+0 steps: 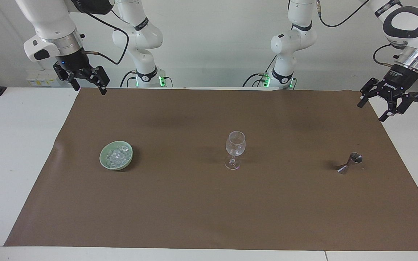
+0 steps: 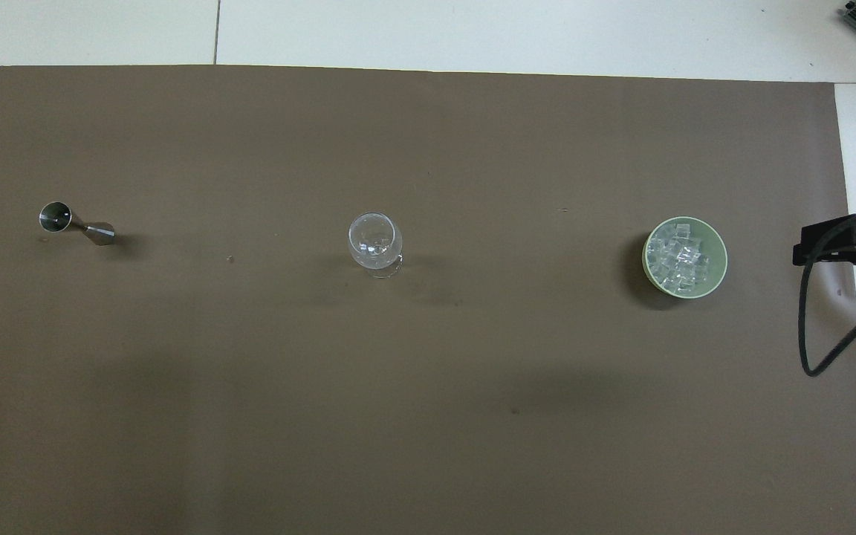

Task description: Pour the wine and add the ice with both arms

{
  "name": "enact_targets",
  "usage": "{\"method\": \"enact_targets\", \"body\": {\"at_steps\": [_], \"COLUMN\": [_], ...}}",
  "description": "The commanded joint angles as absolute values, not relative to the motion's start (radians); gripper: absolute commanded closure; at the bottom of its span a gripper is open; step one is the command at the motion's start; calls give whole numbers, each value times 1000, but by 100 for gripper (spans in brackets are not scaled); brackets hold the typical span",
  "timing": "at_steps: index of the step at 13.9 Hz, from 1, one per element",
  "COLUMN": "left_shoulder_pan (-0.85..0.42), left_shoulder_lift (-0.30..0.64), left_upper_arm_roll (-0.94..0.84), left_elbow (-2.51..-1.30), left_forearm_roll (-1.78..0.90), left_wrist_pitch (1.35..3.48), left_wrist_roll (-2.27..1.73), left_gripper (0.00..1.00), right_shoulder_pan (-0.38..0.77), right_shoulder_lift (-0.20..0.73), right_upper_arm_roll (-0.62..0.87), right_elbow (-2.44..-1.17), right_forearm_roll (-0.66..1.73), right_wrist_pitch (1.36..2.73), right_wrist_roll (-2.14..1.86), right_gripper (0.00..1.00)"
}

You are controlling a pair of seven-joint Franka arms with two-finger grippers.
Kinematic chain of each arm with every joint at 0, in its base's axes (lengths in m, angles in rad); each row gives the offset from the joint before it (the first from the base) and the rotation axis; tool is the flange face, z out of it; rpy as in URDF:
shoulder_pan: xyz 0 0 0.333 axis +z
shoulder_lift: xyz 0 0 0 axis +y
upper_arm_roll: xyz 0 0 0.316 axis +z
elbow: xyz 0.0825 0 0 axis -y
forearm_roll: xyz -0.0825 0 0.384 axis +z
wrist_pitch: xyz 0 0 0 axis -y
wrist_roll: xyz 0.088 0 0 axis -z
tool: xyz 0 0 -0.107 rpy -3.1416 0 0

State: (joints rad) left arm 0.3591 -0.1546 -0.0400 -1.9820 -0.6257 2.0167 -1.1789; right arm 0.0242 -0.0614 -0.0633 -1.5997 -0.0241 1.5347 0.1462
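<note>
We see the left claw, jaws wide and empty, hanging over the worktop's edge, the steel jigger below it; right claw waits, also wide.

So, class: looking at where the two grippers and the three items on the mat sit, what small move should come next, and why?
Probably the left gripper should descend toward the metal jigger. It hangs open above the mat's edge at that end, and the wine glass holds no wine yet. The right gripper, open, waits above the mat's side edge, away from the ice in the green bowl.
</note>
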Motion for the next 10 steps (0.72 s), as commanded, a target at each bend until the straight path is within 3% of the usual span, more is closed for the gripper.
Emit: {"method": "enact_targets", "body": {"at_steps": [1,10], "left_shoulder_pan": [417,520], "left_shoulder_lift": [-132,-57], "left_upper_arm_roll": [-51,-51], "left_elbow": [-2013,-2091], "left_forearm_roll": [-707,-905], "left_wrist_pitch": [2045,2065], "left_wrist_roll": [-1195,-1192], "left_gripper": [0,0], "right_shoulder_pan": [14,14], "right_shoulder_lift": [-84,-84], "right_upper_arm_roll": [-58,-58], "right_elbow": [-1621,-1621], "right_forearm_roll": [-2,-2], "right_wrist_pitch": [1525,1525], "right_wrist_roll": [130,130], "right_gripper": [0,0]}}
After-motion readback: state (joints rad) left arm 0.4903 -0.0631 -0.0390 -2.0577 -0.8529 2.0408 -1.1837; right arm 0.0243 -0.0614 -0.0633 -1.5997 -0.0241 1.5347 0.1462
